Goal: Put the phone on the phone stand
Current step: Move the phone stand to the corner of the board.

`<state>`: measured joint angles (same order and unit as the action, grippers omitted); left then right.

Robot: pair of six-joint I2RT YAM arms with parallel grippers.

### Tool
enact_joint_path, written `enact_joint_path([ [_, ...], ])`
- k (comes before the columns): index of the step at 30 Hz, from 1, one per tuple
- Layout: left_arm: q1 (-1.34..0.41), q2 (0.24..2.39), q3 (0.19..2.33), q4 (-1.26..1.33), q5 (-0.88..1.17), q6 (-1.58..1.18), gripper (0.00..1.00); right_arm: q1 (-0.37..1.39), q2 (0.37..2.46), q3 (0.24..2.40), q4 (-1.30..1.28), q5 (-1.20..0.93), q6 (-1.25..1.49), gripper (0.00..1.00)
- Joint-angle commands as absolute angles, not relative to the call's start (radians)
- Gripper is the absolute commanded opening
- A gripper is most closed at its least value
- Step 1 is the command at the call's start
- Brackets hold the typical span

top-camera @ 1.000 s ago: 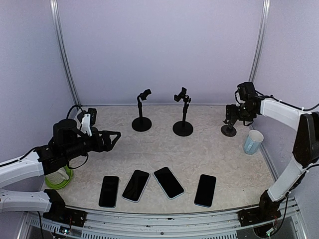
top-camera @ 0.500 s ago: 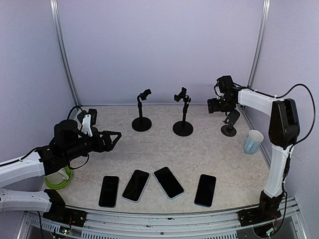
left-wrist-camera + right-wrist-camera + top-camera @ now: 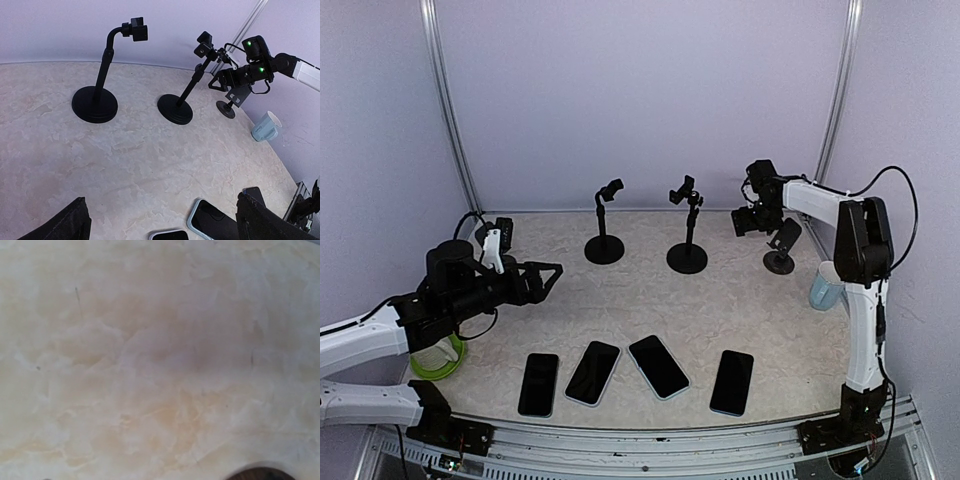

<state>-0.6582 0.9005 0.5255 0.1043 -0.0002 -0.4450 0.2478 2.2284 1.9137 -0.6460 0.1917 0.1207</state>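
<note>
Phones, four in all, lay face up in a loose row along the near edge of the worktop (image 3: 620,300): the left phone (image 3: 538,384), the second phone (image 3: 593,372), the third phone (image 3: 658,366), angled more than the rest, and the right phone (image 3: 731,382), a little apart from the others. None was on a stand. Toward the far edge stood the left stand (image 3: 605,240) and the middle stand (image 3: 687,250), both upright on round black bases, with a small stand (image 3: 780,255) near the far right corner.

The left gripper (image 3: 552,275) hovered above the worktop's left side, pointing toward the stands, its fingers (image 3: 70,225) spread wide with nothing between them. The right gripper (image 3: 744,222) hung just beside the small stand's head, between it and the middle stand; its jaws stood wide apart and no object showed in them, its wrist camera seeing mostly bare marbled surface and the edge of a dark round object. A mug (image 3: 828,285) sat at the right edge and a green ring (image 3: 440,362) at the left edge.
</note>
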Motion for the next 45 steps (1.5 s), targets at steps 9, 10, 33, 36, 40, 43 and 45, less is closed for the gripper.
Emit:
enact_joint_path([
  [9, -0.664, 0.935, 0.524, 0.144, 0.003, -0.449, 0.99, 0.216, 2.277, 1.881, -0.666, 0.073, 0.082, 0.89],
  [10, -0.664, 0.937, 0.523, 0.146, 0.004, -0.449, 0.99, 0.217, 2.275, 1.875, -0.665, 0.073, 0.08, 0.89],
  [33, -0.664, 0.933, 0.509, 0.153, 0.009, -0.464, 0.99, 0.215, 2.175, 1.774, -0.74, 0.045, 0.033, 0.88],
  [36, -0.664, 0.926, 0.506, 0.151, 0.008, -0.465, 0.99, 0.214, 2.167, 1.772, -0.751, 0.048, 0.029, 0.88],
  [40, -0.664, 0.915, 0.504, 0.146, 0.006, -0.466, 0.99, 0.211, 2.163, 1.768, -0.768, 0.059, 0.02, 0.87],
  [43, -0.664, 0.909, 0.502, 0.142, 0.003, -0.465, 0.99, 0.208, 2.161, 1.757, -0.77, 0.055, 0.015, 0.87],
  [45, -0.664, 0.907, 0.501, 0.14, 0.004, -0.466, 0.99, 0.207, 2.16, 1.756, -0.77, 0.052, 0.012, 0.87],
])
